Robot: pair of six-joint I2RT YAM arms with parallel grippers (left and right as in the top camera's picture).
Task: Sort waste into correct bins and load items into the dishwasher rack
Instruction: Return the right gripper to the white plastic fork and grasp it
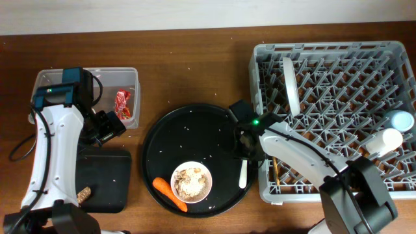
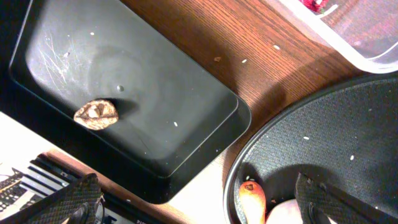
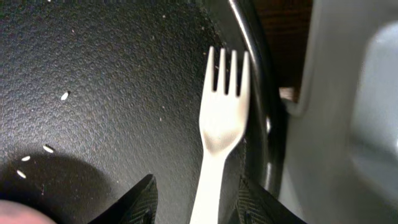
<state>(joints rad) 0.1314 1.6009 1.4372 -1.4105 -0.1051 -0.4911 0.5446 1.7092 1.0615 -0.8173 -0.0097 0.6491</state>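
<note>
My right gripper (image 1: 246, 142) (image 3: 198, 208) is open, its fingers either side of the handle of the white fork (image 3: 222, 121) (image 1: 243, 174) at the right rim of the round black tray. My left gripper (image 1: 107, 127) (image 2: 199, 210) is open and empty above the shallow black tray (image 2: 155, 93) (image 1: 107, 175), which holds a brown food scrap (image 2: 96, 114) (image 1: 83, 194). The clear tub (image 1: 88, 81) holds the red wrapper (image 1: 123, 104). The white bowl (image 1: 191, 181) of beige scraps and the carrot (image 1: 170, 194) (image 2: 252, 199) sit on the round tray. The grey rack (image 1: 338, 65) holds the plate (image 1: 290, 84), white cup (image 1: 383, 140) and blue cup (image 1: 401, 120). Chopsticks (image 1: 275, 170) lie in its front left.
The large round black tray (image 1: 188, 133) lies between the bins and the rack, with white crumbs scattered on it. The rack wall (image 3: 348, 124) stands close to the right of the fork. A cable (image 1: 19, 149) trails at the table's left edge.
</note>
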